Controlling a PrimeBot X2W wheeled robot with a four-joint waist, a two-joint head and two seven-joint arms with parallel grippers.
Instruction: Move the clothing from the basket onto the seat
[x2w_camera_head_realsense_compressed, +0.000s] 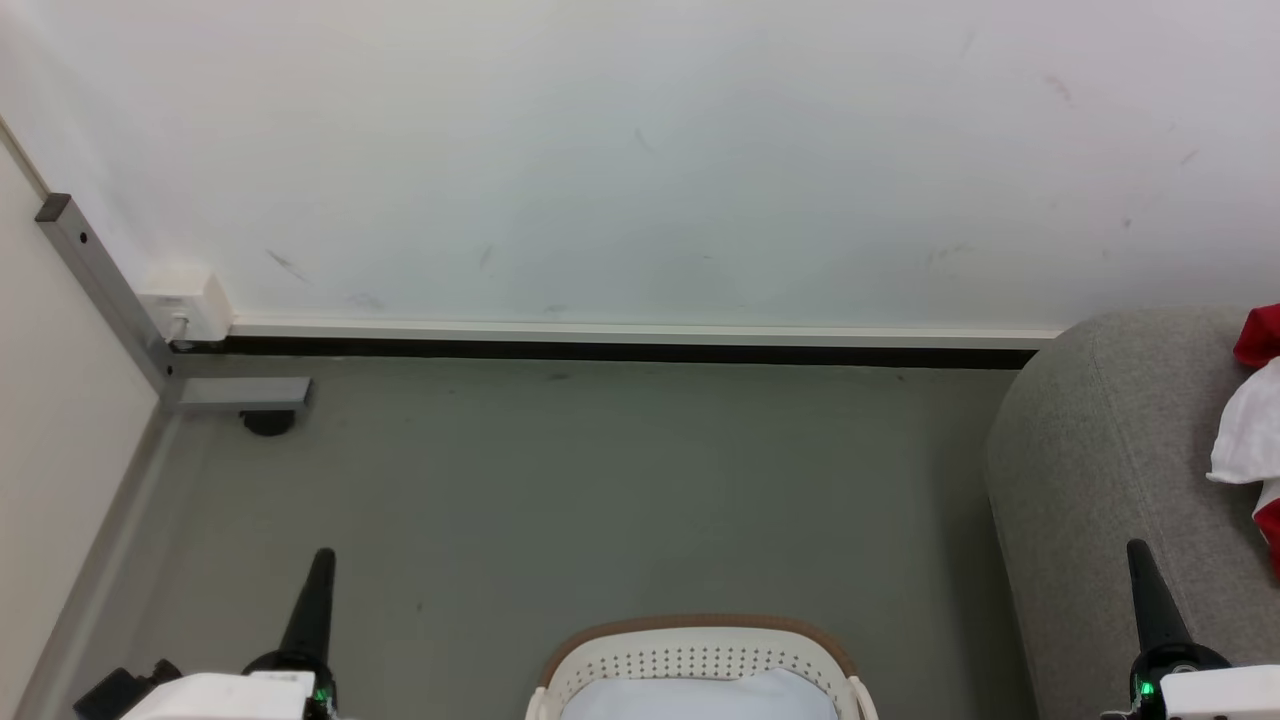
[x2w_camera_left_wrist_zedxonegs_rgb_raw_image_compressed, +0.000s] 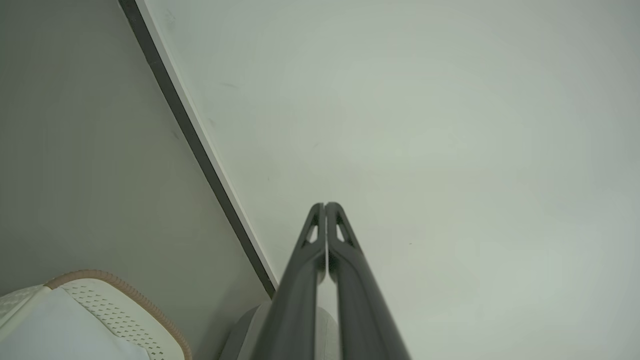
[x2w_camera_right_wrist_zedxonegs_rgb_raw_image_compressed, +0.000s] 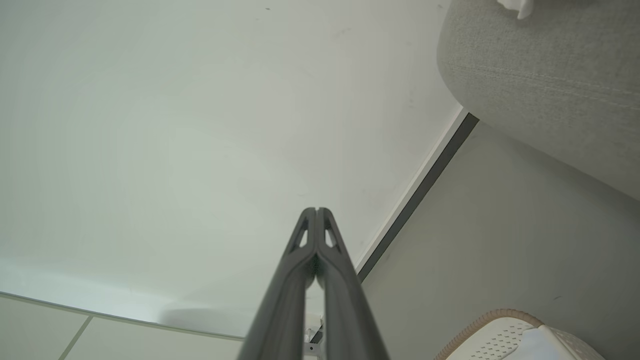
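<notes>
All three views are lit evenly and softly, and shadows are kept faint. The wall (x2w_camera_head_realsense_compressed: 640, 150) is rendered bright, with a bluish cast in the head view and a greenish one in the wrist views. A weak shadow is seen on the floor (x2w_camera_head_realsense_compressed: 600, 480) beside the seat (x2w_camera_head_realsense_compressed: 1100, 450). The white of the clothing (x2w_camera_head_realsense_compressed: 1245, 440) is nearly washed out. The fingers (x2w_camera_left_wrist_zedxonegs_rgb_raw_image_compressed: 300, 300) of the left gripper (x2w_camera_left_wrist_zedxonegs_rgb_raw_image_compressed: 325, 205) and of the right gripper (x2w_camera_right_wrist_zedxonegs_rgb_raw_image_compressed: 316, 210) are blurred toward the bottom edge, and the wrist views' corners are slightly darkened.
</notes>
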